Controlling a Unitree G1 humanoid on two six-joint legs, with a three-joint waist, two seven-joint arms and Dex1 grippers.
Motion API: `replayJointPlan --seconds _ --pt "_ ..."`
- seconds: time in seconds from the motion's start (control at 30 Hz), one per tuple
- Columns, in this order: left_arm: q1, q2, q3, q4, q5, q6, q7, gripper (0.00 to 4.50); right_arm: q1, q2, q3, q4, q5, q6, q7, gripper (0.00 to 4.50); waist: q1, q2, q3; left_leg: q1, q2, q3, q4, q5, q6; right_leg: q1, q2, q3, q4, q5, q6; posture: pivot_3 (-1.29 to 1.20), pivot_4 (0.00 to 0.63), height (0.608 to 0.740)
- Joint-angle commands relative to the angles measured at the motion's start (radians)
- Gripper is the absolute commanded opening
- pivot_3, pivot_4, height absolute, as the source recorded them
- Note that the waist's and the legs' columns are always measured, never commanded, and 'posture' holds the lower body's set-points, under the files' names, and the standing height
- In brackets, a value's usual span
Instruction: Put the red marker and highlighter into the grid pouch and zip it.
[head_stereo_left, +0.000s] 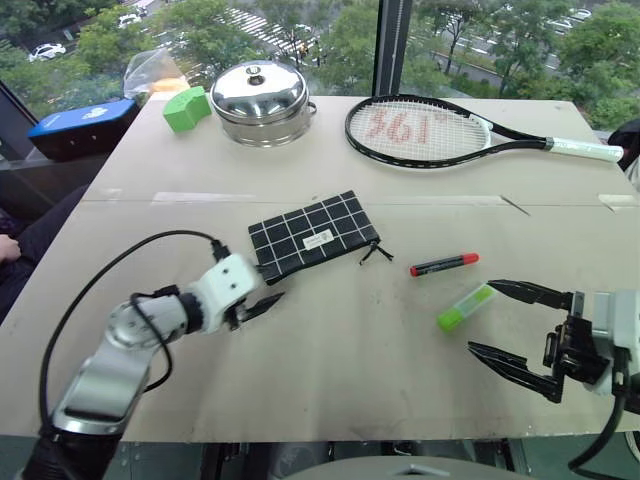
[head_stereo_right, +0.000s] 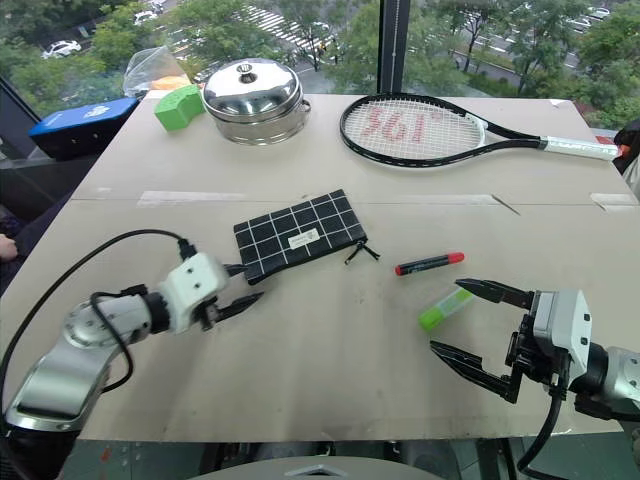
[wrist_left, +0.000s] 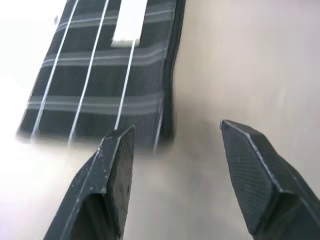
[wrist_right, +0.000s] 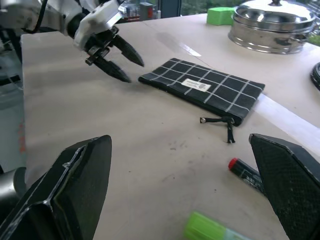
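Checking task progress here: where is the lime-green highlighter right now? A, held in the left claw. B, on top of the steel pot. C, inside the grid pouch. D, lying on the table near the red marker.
D: the highlighter lies bare on the table, just below the red marker, apart from the grid pouch.

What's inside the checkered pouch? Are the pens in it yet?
Not yet. The red marker and the highlighter lie on the table beside the grid pouch. Its inside is hidden by the fabric.
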Motion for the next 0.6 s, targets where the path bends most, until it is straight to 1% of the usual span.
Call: replayJointPlan --seconds 0.03,0.13,0.23,0.27,0.3,0.33,0.37,0.5,0.6 --pt "-0.008 0.044 0.035 0.163 0.092 -0.332 0.026 2.74 -0.001 0.012 0.009 -0.029 0.006 -0.018 -0.001 4.5 0.004 0.002 0.001 0.0 0.0 0.0 0.0 0.0 0.0 0.0 -0.001 0.0 0.0 0.0 0.0 0.0 0.15 0.74" --pt "-0.045 0.06 0.01 0.272 0.188 -0.524 0.092 2.74 0.001 0.019 0.018 -0.031 0.001 -0.023 -0.003 4.5 0.006 0.001 0.001 -0.003 -0.001 0.0 0.0 0.0 0.0 -0.001 -0.003 -0.001 -0.001 0.001 -0.001 0.0 0.15 0.74" --pt "-0.104 0.054 -0.024 0.329 0.22 -0.594 0.106 2.74 0.006 0.024 0.02 -0.036 0.001 -0.024 -0.006 4.5 0.006 0.0 0.0 -0.005 -0.001 0.0 0.001 0.0 0.0 -0.001 -0.003 -0.003 -0.002 0.001 -0.001 0.0 0.15 0.74" --pt "-0.125 0.051 -0.042 0.343 0.229 -0.608 0.106 3.28 0.008 0.024 0.02 -0.038 0.001 -0.024 -0.008 4.5 0.006 -0.001 0.0 -0.005 -0.001 0.0 0.001 0.0 0.0 -0.001 -0.003 -0.004 -0.002 0.002 0.0 0.0 0.15 0.74" --pt "-0.143 0.047 -0.056 0.356 0.24 -0.623 0.11 3.49 0.008 0.025 0.02 -0.039 0.001 -0.024 -0.008 4.5 0.006 -0.002 -0.001 -0.005 -0.001 0.0 0.001 0.0 0.001 -0.001 -0.003 -0.004 -0.002 0.003 0.001 0.0 0.15 0.74" --pt "-0.163 0.043 -0.069 0.369 0.253 -0.635 0.117 4.03 0.009 0.025 0.018 -0.04 0.002 -0.023 -0.01 4.5 0.005 -0.002 -0.001 -0.005 -0.001 0.0 0.001 0.0 0.0 -0.001 -0.003 -0.005 -0.002 0.004 0.003 0.0 0.15 0.74" --pt "-0.182 0.038 -0.086 0.381 0.27 -0.648 0.124 4.46 0.011 0.025 0.016 -0.041 0.003 -0.023 -0.01 4.5 0.005 -0.002 -0.002 -0.005 -0.001 0.0 0.001 0.0 0.001 0.0 -0.003 -0.005 -0.002 0.004 0.003 0.0 0.15 0.74" --pt "-0.242 0.016 -0.14 0.424 0.332 -0.684 0.163 4.46 0.013 0.024 0.012 -0.043 0.003 -0.02 -0.013 4.5 0.002 0.001 -0.004 -0.004 -0.001 0.001 0.001 0.0 0.001 0.0 -0.002 -0.008 -0.001 0.004 0.003 0.0 0.15 0.74" --pt "-0.278 0.003 -0.17 0.452 0.38 -0.699 0.197 4.46 0.012 0.023 0.01 -0.044 0.004 -0.019 -0.015 4.5 0.003 0.001 -0.005 -0.004 -0.001 0.001 0.002 0.0 0.001 0.0 0.002 -0.008 0.001 0.004 0.004 0.0 0.15 0.74"
